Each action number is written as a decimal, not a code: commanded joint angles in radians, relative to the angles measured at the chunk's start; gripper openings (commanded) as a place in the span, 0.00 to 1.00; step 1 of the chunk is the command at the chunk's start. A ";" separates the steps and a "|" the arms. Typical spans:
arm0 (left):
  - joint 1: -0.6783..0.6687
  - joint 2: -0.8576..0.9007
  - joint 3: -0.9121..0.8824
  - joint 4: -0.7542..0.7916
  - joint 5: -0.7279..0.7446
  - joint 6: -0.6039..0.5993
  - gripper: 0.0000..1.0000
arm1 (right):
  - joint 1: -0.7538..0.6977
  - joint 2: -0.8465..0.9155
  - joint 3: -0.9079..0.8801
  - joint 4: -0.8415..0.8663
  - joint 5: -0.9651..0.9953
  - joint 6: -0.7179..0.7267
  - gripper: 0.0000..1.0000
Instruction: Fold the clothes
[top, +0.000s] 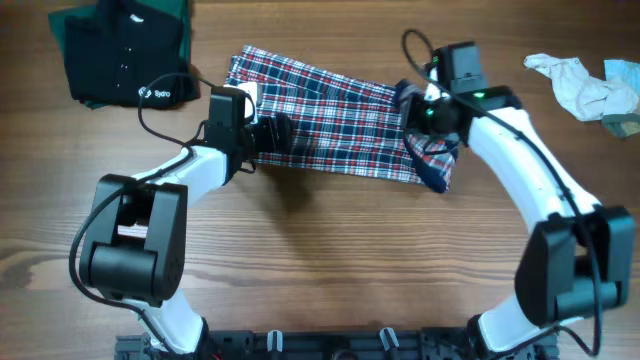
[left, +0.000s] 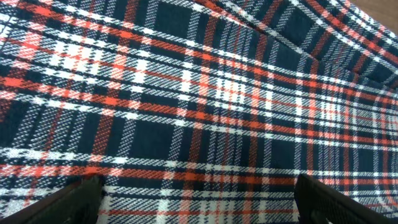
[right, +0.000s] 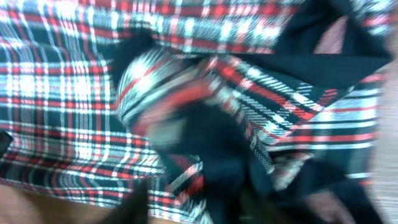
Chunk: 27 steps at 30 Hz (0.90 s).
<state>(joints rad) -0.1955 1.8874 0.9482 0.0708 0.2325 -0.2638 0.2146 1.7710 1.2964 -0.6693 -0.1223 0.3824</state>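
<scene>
Plaid shirt (top: 335, 115) lies mid tabletop, nearer far edge, R end bunched up. L gripper (top: 272, 133) over shirt's L end, fingers (left: 74, 202) spread wide, released. R gripper (top: 428, 120) at bunched end; view blurred, can't tell grip.

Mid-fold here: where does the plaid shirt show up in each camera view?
Overhead: plaid shirt lies across the upper centre.
Left wrist: flat plaid fills the frame.
Right wrist: bunched, blurred plaid fills the frame.
Shared landmark: dark navy trim at the bunched end, visible overhead and right wrist only.
</scene>
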 joint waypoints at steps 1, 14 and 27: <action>0.021 0.024 -0.044 -0.034 -0.058 -0.005 1.00 | 0.018 0.069 0.005 -0.014 0.026 0.037 0.92; 0.021 0.024 -0.045 -0.041 -0.058 -0.005 1.00 | -0.112 -0.028 0.293 -0.364 0.216 -0.019 1.00; 0.021 0.024 -0.045 -0.061 -0.058 -0.005 1.00 | -0.171 -0.029 -0.085 -0.325 -0.277 -0.282 1.00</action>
<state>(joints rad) -0.1944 1.8847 0.9474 0.0566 0.2291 -0.2630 0.0410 1.7401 1.2915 -1.0458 -0.2264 0.1982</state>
